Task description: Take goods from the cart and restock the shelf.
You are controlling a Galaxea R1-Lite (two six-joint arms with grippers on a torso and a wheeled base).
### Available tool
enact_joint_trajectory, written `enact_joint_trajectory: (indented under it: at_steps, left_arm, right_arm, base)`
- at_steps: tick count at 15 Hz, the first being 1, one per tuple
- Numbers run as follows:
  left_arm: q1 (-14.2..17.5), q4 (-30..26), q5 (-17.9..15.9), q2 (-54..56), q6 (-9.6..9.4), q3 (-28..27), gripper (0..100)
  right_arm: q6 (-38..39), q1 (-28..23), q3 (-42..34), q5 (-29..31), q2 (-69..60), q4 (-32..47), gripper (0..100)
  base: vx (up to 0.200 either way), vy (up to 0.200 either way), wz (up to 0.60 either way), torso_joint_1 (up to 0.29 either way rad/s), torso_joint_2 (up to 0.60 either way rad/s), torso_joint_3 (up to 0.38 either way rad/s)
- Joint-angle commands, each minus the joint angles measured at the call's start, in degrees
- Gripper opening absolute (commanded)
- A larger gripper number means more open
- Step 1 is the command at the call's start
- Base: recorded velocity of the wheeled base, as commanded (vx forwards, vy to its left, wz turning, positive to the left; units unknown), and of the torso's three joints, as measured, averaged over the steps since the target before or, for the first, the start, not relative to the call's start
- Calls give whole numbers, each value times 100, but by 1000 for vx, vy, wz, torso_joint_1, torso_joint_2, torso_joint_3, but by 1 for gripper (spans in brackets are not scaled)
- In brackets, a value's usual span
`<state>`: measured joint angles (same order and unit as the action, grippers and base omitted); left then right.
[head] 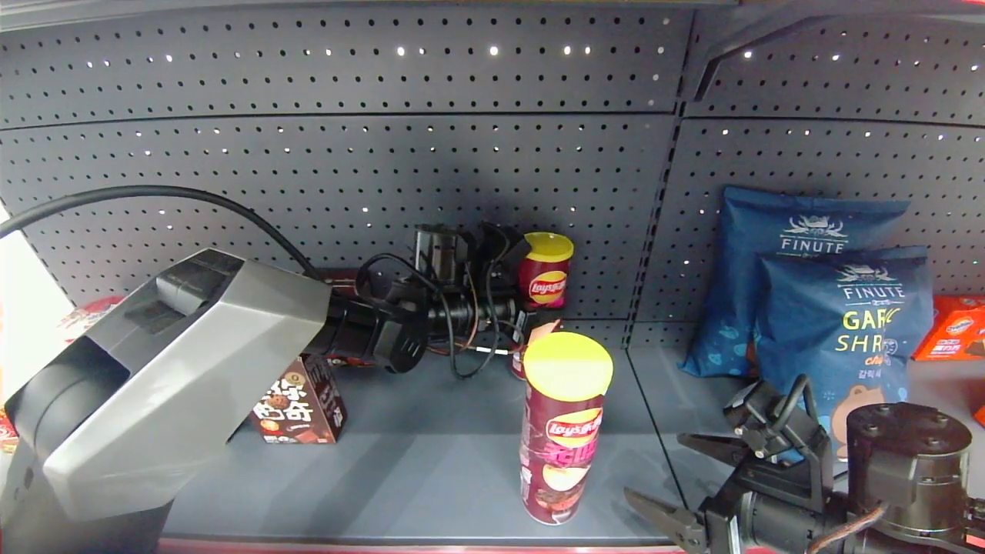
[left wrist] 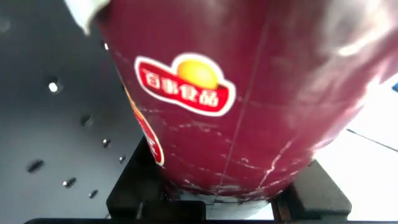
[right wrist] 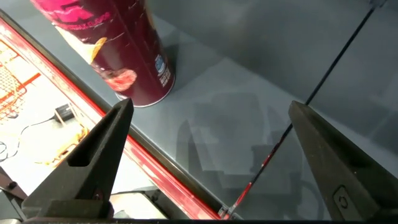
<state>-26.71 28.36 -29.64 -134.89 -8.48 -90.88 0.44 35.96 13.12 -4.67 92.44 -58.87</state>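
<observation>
A dark red chip can (head: 545, 271) with a yellow lid stands at the back of the grey shelf (head: 431, 454), against the pegboard wall. My left gripper (head: 509, 258) reaches in from the left and is opening to let go of it; in the left wrist view the can (left wrist: 249, 93) sits between the black fingers (left wrist: 134, 186). A second, matching chip can (head: 565, 427) stands upright near the shelf's front edge, also seen from the right wrist (right wrist: 124, 56). My right gripper (head: 658, 469) hangs open to the right of that can, nothing between its fingers (right wrist: 93, 162).
A brown cookie box (head: 300, 404) stands left of centre under my left arm. Blue snack bags (head: 839, 308) lean against the wall on the right, with an orange box (head: 954, 331) beyond. A vertical divider (head: 654, 231) splits the pegboard. The shelf's red front lip (right wrist: 74, 93) runs below.
</observation>
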Motion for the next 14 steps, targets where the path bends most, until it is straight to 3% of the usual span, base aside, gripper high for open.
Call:
enact_joint_trajectory:
  at_steps: [1, 5, 11, 14]
  left_arm:
    - [-1, 12, 2, -11, -4, 9, 100]
    - [8, 30, 19, 182, -4, 229, 100]
    - [421, 30, 54, 1457, -4, 1600, 100]
    - [658, 65, 46, 2283, -13, 2698, 100]
  right_arm:
    - [0, -1, -11, 1, 20, -2, 100]
    - [0, -28, -29, 1, 20, -2, 100]
    - [-9, -116, -72, 10, 90, 16, 100]
    - [-35, -151, 77, 89, 380, 77, 100]
  base:
    - [0, 0, 0, 0, 0, 0]
    - [0, 0, 0, 0, 0, 0]
    - [0, 0, 0, 0, 0, 0]
    - [0, 0, 0, 0, 0, 0]
